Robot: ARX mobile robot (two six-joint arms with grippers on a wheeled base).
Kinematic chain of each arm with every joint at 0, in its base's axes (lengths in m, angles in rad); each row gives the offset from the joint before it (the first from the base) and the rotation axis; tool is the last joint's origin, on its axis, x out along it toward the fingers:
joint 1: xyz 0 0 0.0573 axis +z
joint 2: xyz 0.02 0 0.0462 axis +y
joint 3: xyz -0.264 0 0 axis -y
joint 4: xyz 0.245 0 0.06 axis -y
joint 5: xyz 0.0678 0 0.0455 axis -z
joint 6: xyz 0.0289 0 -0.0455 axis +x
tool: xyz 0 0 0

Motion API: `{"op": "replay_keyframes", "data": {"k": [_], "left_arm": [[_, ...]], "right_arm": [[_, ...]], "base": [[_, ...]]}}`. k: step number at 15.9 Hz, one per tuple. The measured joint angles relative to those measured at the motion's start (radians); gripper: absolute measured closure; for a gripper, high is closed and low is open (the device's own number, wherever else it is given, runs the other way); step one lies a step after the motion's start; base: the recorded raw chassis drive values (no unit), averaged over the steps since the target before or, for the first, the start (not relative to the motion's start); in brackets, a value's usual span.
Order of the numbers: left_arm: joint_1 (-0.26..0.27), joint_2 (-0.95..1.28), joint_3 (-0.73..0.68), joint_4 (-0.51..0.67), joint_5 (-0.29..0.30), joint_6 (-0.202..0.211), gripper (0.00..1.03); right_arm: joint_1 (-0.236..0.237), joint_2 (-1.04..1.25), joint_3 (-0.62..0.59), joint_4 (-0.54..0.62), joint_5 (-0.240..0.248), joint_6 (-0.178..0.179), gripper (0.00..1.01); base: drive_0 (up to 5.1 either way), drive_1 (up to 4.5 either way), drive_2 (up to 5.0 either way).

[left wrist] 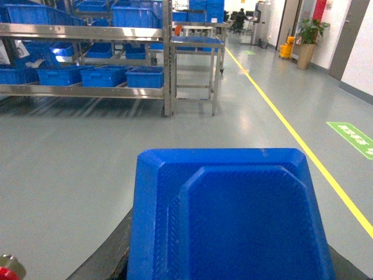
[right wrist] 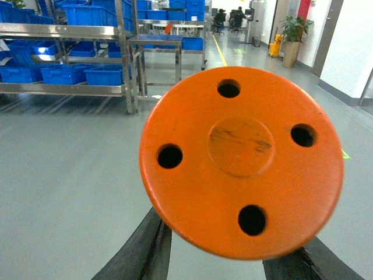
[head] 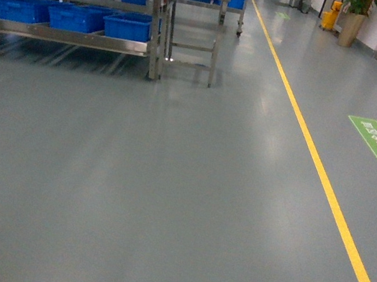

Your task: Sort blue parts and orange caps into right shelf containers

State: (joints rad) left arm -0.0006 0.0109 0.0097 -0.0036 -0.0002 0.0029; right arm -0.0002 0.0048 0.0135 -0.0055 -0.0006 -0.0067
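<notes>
The left gripper [left wrist: 230, 274] squeezes a blue part [left wrist: 230, 216] and the right gripper [right wrist: 233, 262] squeezes an orange cap [right wrist: 242, 160] (four holes), both far from the shelf [head: 68, 36].

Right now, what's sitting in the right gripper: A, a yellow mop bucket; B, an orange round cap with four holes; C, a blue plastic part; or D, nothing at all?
B: the right wrist view shows the orange cap, round with four holes, filling the frame between the right gripper's dark fingers.
</notes>
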Motion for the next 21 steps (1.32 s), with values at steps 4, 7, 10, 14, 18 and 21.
{"op": "replay_keyframes", "data": {"k": [4, 7, 10, 14, 18, 21], "left_arm": [[-0.001, 0.000, 0.000, -0.001, -0.001, 0.000, 0.59], [0.000, 0.000, 0.000, -0.003, -0.002, 0.000, 0.59], [0.000, 0.000, 0.000, -0.001, -0.001, 0.000, 0.59], [0.000, 0.000, 0.000, -0.005, -0.001, 0.000, 0.59], [0.000, 0.000, 0.000, -0.004, -0.001, 0.000, 0.59], [0.000, 0.000, 0.000, -0.004, 0.000, 0.000, 0.59]], "right_arm": [[0.000, 0.000, 0.000, -0.001, 0.000, 0.000, 0.63], [0.000, 0.000, 0.000, -0.002, 0.000, 0.000, 0.63], [0.000, 0.000, 0.000, 0.000, 0.000, 0.000, 0.63], [0.000, 0.000, 0.000, 0.000, 0.000, 0.000, 0.63], [0.000, 0.000, 0.000, -0.003, 0.000, 0.000, 0.63], [0.000, 0.000, 0.000, -0.003, 0.000, 0.000, 0.63]], "base": [[0.9, 5.24, -3.4], [-0.2, 4.16, -4.5], [0.1, 4.40, -4.3], [0.1, 4.41, -4.3], [0.1, 4.40, -4.3], [0.0, 4.29, -4.4]]}}
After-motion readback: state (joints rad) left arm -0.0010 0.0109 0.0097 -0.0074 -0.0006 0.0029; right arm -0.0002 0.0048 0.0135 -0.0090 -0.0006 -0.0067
